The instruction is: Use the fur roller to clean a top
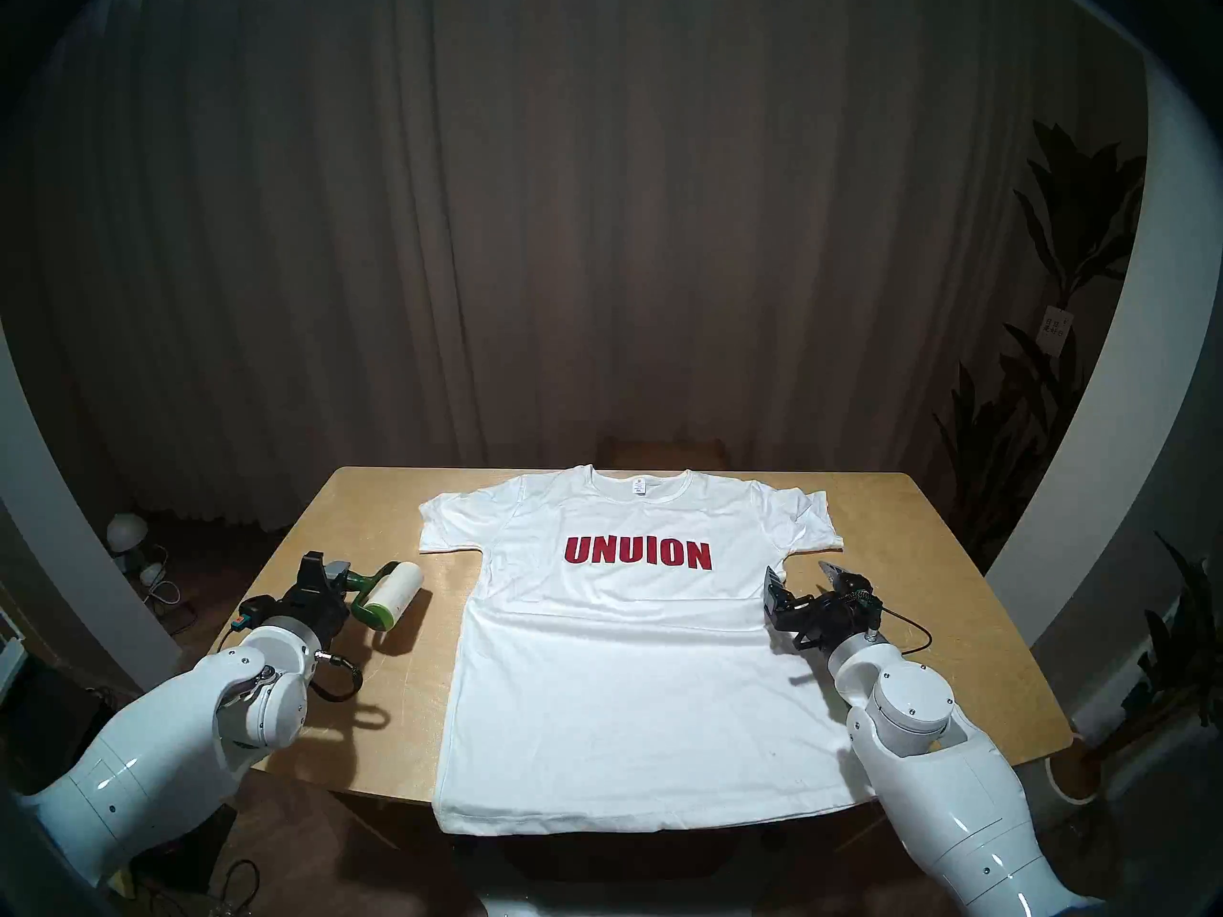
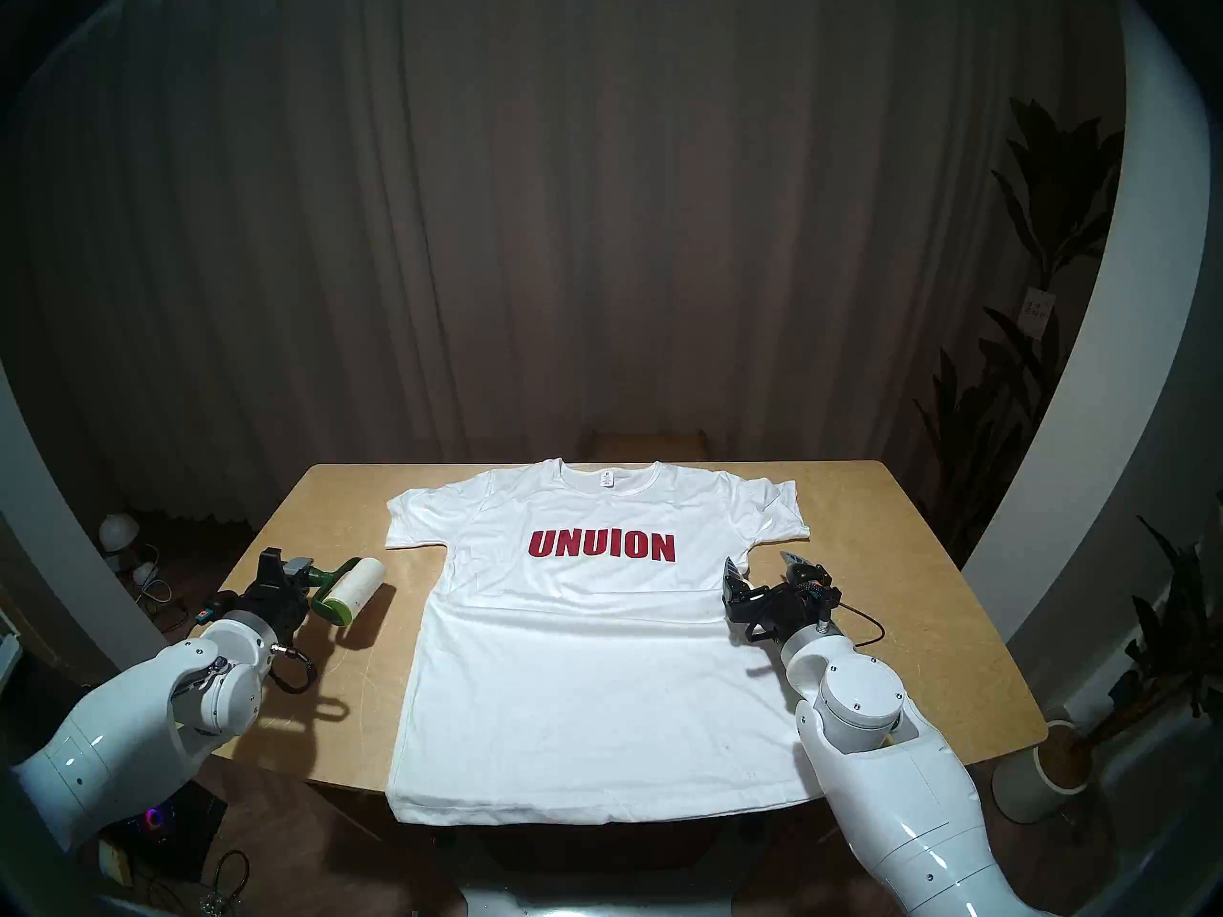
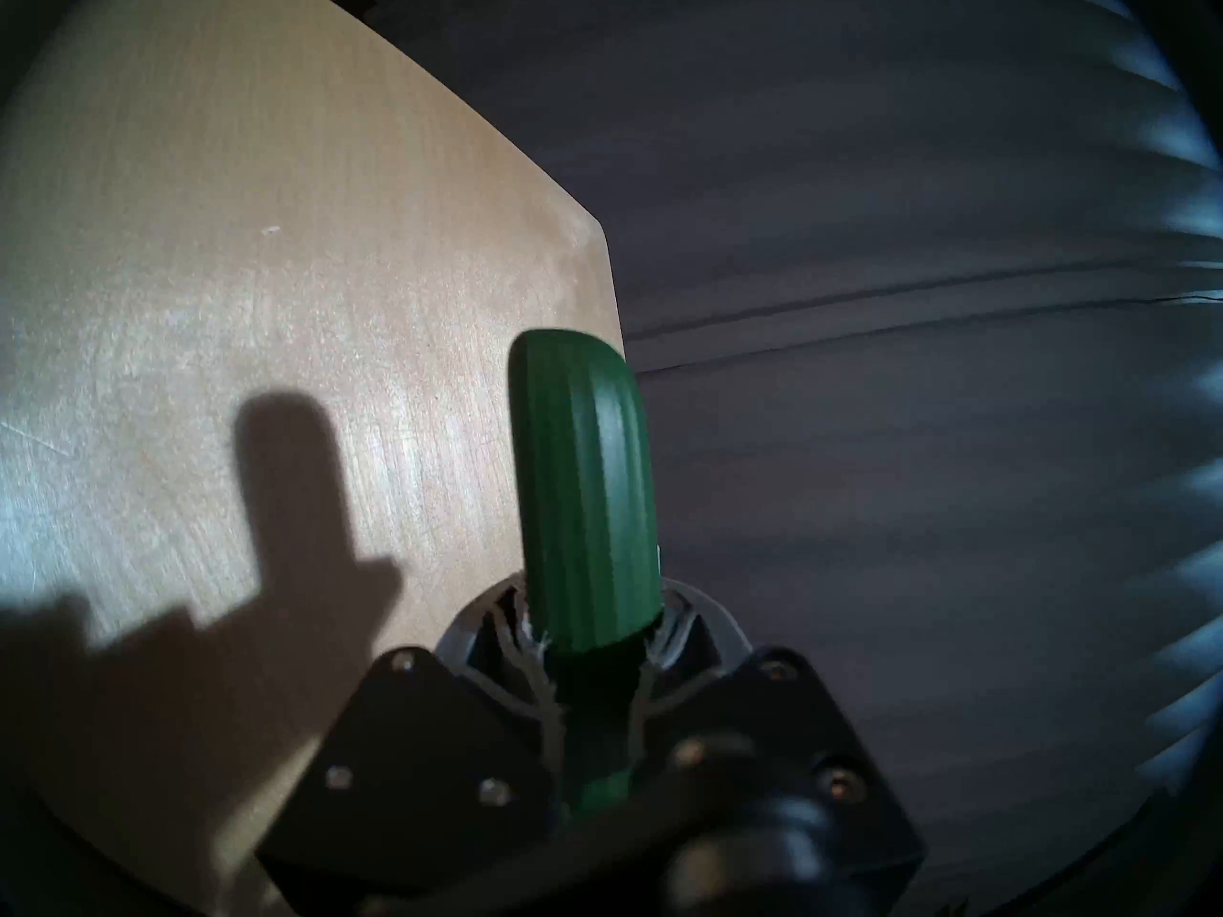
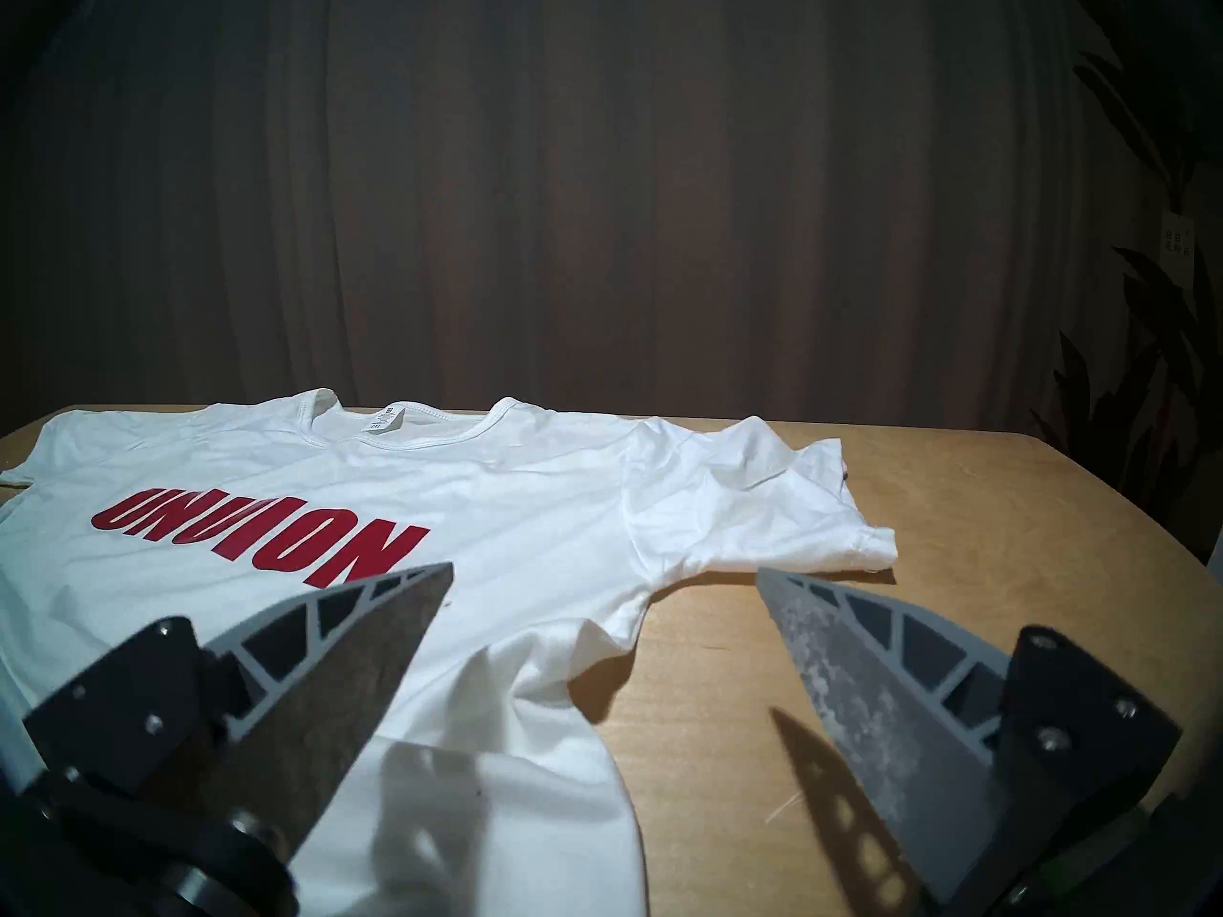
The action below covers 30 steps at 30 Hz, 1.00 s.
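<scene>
Dark curtains [image 1: 595,234] hang behind a pale wooden table [image 1: 893,565], with leafy plants [image 1: 1072,247] off in the shadows on the right. Spread flat across the tabletop is the top [image 1: 629,664], a white short-sleeved T-shirt, neck toward the curtains, hem spilling just over the near edge, "UNUION" in bold red across the chest. One sleeve, the one on the right, is rumpled and folded on itself.

Over on the left, the left gripper [image 1: 329,575] is clamped tight around the dark green handle of the fur roller [image 1: 390,595]. The wrist view shows it plainly: the ribbed green handle poking out from between the pinched fingers, its shadow falling on bare wood. The white roll sits out to the shirt side of the gripper, above the table, just beside the shirt's left edge but not on the fabric; whether it touches the wood is hard to call from here.

On the other side, the right gripper [image 1: 802,575] hovers with jaws spread wide, holding nothing. Its fingers [image 4: 370,664] frame the shirt's right flank, one finger over white cloth, the other over bare table below the rumpled sleeve.
</scene>
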Tool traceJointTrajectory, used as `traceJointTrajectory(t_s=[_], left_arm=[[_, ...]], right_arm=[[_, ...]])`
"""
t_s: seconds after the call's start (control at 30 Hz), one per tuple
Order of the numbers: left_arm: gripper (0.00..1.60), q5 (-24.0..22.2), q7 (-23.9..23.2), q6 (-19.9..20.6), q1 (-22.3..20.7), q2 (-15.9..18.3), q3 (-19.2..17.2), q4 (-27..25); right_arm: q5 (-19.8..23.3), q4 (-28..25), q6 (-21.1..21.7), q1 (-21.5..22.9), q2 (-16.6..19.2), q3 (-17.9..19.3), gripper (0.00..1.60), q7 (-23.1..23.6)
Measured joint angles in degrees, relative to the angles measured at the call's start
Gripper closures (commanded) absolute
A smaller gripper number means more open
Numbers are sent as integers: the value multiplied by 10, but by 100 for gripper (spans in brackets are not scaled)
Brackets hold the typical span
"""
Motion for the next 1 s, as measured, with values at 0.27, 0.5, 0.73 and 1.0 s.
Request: traceJointTrajectory(t_s=[0.27,0.5,0.73,1.0], left_arm=[[160,-42,-70,59,15,-17,-25,34],[160,-78,-128,114,26,-38,-44,67],[160,-111,-185,183,27,-60,-60,95],[160,-130,-251,264,28,-75,-80,127]], right_arm=[[-9,-1,2,14,-1,-7,0,-8],[-15,-4,5,28,-3,-13,0,-14],[-22,-6,11,42,-4,-18,0,-21],[-29,-7,34,50,-6,-25,0,-31]])
